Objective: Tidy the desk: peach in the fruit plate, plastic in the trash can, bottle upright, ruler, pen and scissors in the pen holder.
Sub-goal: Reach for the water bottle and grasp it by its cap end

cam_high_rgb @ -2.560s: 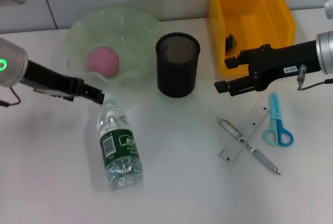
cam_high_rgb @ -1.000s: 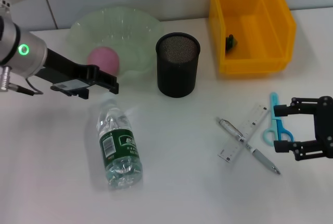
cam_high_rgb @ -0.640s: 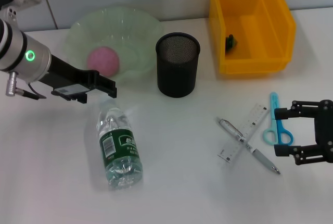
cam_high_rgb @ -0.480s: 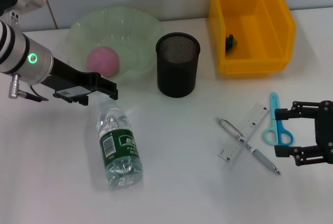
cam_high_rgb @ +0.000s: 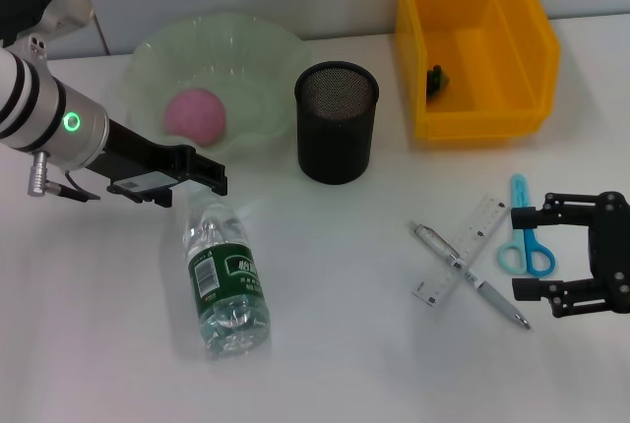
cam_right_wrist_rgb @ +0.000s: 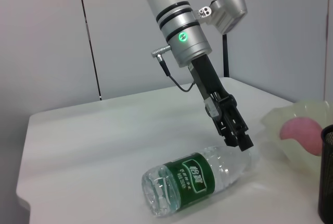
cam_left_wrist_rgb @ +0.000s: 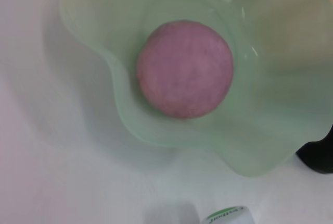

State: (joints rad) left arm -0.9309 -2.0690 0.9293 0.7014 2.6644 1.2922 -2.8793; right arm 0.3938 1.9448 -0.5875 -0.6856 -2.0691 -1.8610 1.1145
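A clear bottle point(cam_high_rgb: 226, 285) with a green label lies on its side on the white desk, also seen in the right wrist view point(cam_right_wrist_rgb: 197, 179). My left gripper point(cam_high_rgb: 212, 179) hovers just above its cap end, in front of the green fruit plate point(cam_high_rgb: 148, 59), which holds the pink peach point(cam_high_rgb: 195, 115). Ruler point(cam_high_rgb: 463, 264) and pen point(cam_high_rgb: 471, 275) lie crossed on the right, with the blue scissors point(cam_high_rgb: 524, 241) beside them. My right gripper point(cam_high_rgb: 515, 253) stands open at the scissors' handles. The black mesh pen holder point(cam_high_rgb: 338, 120) is upright. A small dark piece point(cam_high_rgb: 436, 77) lies in the yellow trash can point(cam_high_rgb: 472, 39).
The left wrist view looks straight down on the peach point(cam_left_wrist_rgb: 184, 69) in the plate point(cam_left_wrist_rgb: 130, 125), with the bottle's cap end point(cam_left_wrist_rgb: 226, 216) at the picture's edge. A grey wall runs behind the desk. White desk surface spreads around the bottle and in the middle.
My left arm has come down and slightly right, toward the bottle's cap. My right arm left the yellow can, moved over to the scissors, then edged slightly left.
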